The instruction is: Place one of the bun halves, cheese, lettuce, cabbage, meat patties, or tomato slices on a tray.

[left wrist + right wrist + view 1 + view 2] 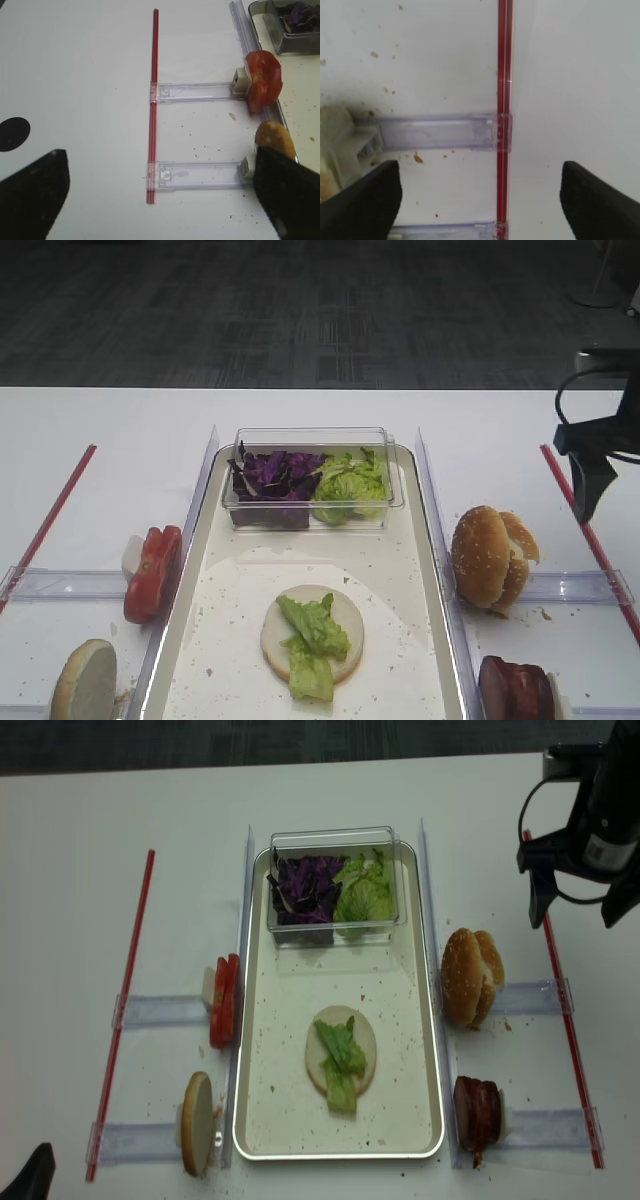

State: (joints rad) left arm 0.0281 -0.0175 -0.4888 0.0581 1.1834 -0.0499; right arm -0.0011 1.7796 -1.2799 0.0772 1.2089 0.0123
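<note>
On the cream tray (400, 580) lies one pale bun half (345, 625) with a lettuce (312, 640) leaf on top. More bun halves (490, 558) stand right of the tray, with meat patties (515, 690) nearer the front. On the left stand tomato slices (153, 573) and another bun half (85, 680). Cabbage (272, 475) and more lettuce (350, 485) fill a clear box. No cheese shows. My right gripper (577, 910) hangs open and empty over the right red strip (504, 75). Open too, my left gripper (159, 200) holds nothing above the left strip (153, 100).
The clear plastic box (312, 440) sits on the tray's far end. Clear plastic rails (430, 500) run along both long sides of the tray, with cross holders (195, 91) reaching out to the red strips. Crumbs dot the tray and the white table.
</note>
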